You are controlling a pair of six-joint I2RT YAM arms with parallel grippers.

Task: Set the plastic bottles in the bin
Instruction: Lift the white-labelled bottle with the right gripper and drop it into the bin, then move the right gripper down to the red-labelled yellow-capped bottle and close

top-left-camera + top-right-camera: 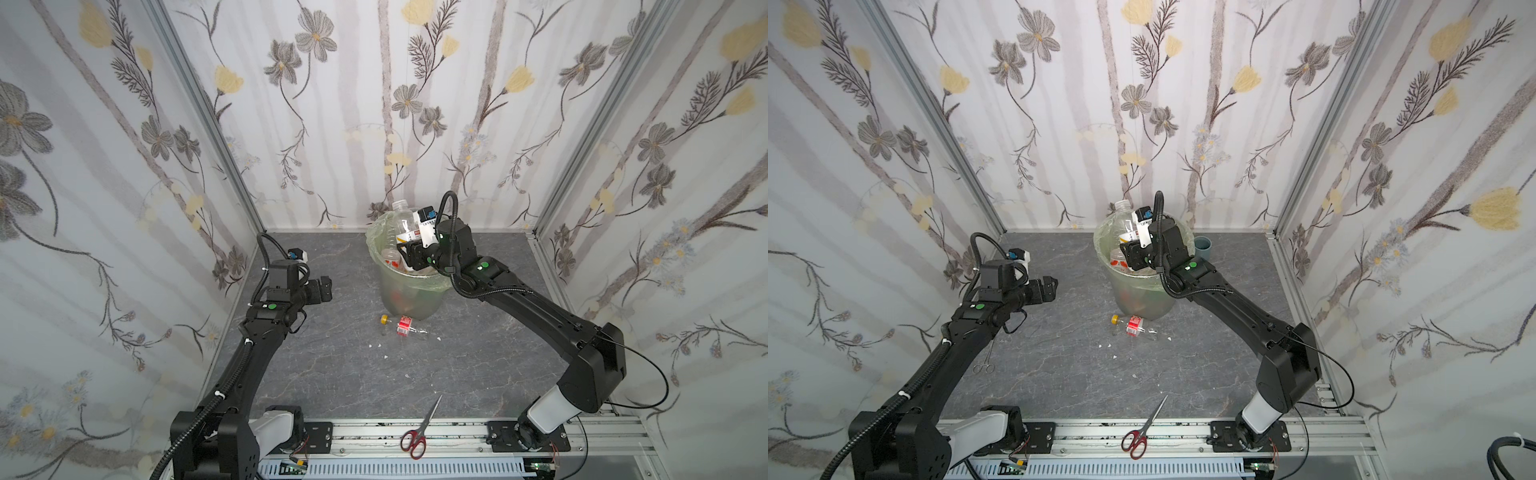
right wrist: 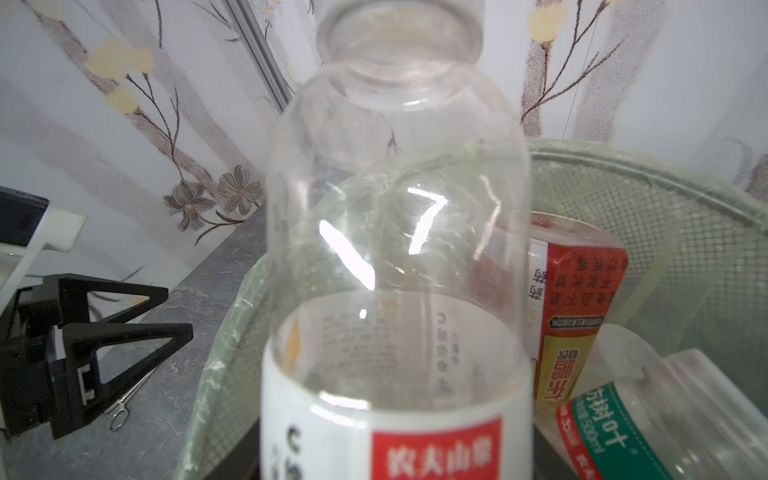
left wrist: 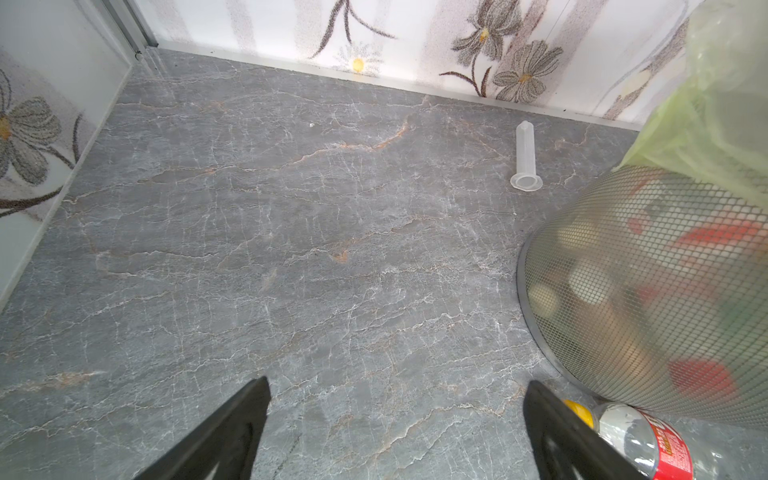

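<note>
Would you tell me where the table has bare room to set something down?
Widest bare patch: mid-table, between the loose bottle, the scissors, the left arm and the right arm. Also bare: the right side, beyond that arm, and the back left corner up to the clear tube. Crowded: the bin, piled with bottles, where the right gripper holds a clear bottle.

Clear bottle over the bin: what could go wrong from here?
1. The bin looks piled nearly to its rim, so the clear bottle in the right gripper might roll off the heap onto the table.
2. The yellow-capped bottle lies beside the bin's foot; grabbing it could nudge the bin.
</note>
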